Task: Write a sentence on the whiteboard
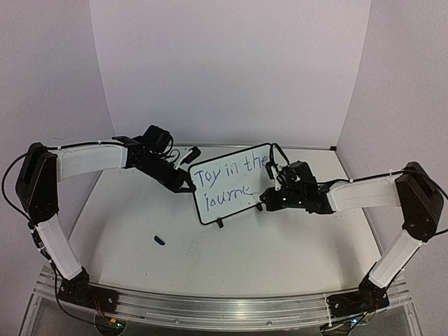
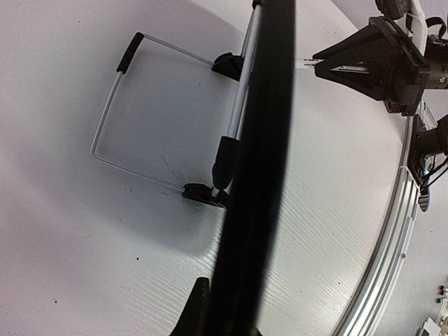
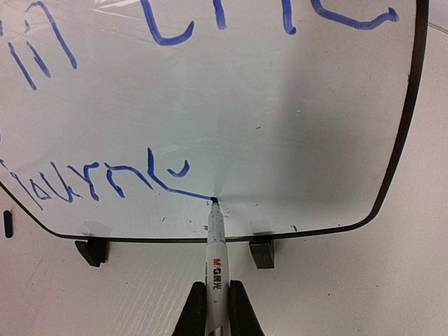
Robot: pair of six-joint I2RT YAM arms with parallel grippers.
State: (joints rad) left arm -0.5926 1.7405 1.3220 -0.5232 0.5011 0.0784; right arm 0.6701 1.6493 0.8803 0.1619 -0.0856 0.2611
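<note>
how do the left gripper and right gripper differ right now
The left gripper clamps the whiteboard by its left edge; the right gripper clamps a marker. The left gripper reaches in from the board's side; the right gripper faces its front, marker tip at the second line of the sentence. Both are shut.

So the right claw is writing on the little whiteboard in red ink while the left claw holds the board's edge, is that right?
Not quite: the ink is blue, not red. The right wrist view shows the marker in the right claw with its tip on the whiteboard, at the end of the blue lettering. The left claw does hold the board's edge.
</note>
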